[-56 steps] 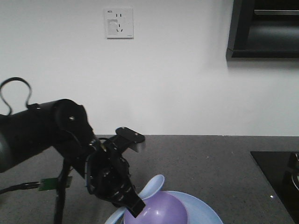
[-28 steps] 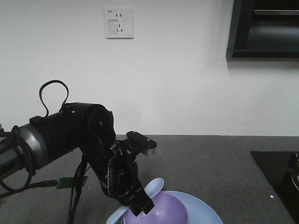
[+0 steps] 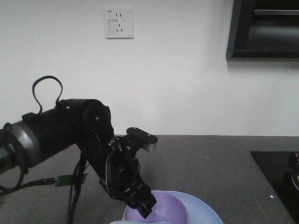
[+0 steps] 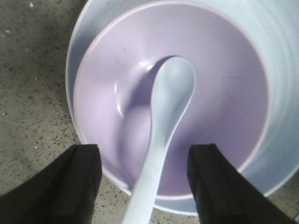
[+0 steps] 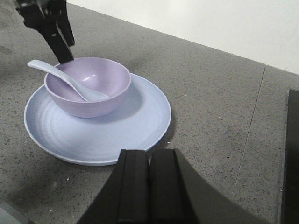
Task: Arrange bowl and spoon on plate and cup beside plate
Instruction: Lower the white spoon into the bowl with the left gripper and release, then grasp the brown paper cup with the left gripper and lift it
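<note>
Lavender bowl [image 5: 87, 105] holding spoon [image 5: 70, 83], whole plate [image 5: 135, 122] only in right wrist view

The lavender bowl [image 3: 163, 211] sits on the pale blue plate [image 3: 205, 212], whose rim shows to the bowl's right. The black left arm [image 3: 70, 130] reaches in from the bowl's left, and the left gripper [image 3: 142, 201] hangs over the bowl's left rim — its jaws too dark to read. Well right of the bowl lies a black cooktop [image 3: 275, 170]. High above the bowl is a wall socket [image 3: 118, 22] — up to the bowl's right, a dark cabinet [image 3: 264, 28].
</note>
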Available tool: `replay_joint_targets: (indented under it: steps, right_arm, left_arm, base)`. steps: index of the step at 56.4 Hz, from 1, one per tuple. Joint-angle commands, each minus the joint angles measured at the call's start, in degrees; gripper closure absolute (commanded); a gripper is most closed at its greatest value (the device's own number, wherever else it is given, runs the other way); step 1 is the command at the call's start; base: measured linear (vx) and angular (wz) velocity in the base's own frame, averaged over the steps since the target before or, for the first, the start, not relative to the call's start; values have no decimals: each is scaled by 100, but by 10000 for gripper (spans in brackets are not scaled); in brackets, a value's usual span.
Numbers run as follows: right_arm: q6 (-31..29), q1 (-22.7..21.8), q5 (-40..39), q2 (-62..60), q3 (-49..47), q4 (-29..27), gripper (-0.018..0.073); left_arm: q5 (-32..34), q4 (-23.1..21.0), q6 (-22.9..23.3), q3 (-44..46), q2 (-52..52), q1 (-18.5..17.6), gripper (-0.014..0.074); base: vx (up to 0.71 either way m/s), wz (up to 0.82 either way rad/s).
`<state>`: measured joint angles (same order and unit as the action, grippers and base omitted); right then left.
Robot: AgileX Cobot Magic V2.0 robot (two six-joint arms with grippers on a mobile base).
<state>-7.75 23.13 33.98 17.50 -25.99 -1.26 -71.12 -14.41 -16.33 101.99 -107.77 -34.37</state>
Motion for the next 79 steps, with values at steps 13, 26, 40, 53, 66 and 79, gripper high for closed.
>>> replay_joint_targets:
  steps: [13,26,40,53,66,79]
  right_arm:
    - [359,-17,-952,98,-162,59,568]
    - [684,-17,-1048,98,-162,59,568]
    - [690,-17,-1040,98,-162,59,568]
    - [701,-17,-1040,98,-162,53,568]
    - [701,-17,-1034,104,-162,53,568]
    - [701,-17,-1023,113,-162,53,568]
  left_arm:
    - [489,729,539,190,1987,-28,321]
    - [854,1932,797,-456,3737,16,606]
    - [685,4712,1485,-2519,5355,352,585]
    - [310,4725,1633,-3085,5118,352,385]
    - [355,4747,2075,-3079,4427,753,183]
    - [616,4498,2095,-3079,3949,1504,213]
  base:
    - [0,0]
    - [0,0]
    - [0,0]
    - [0,0]
    - [0,0]
    - [0,0]
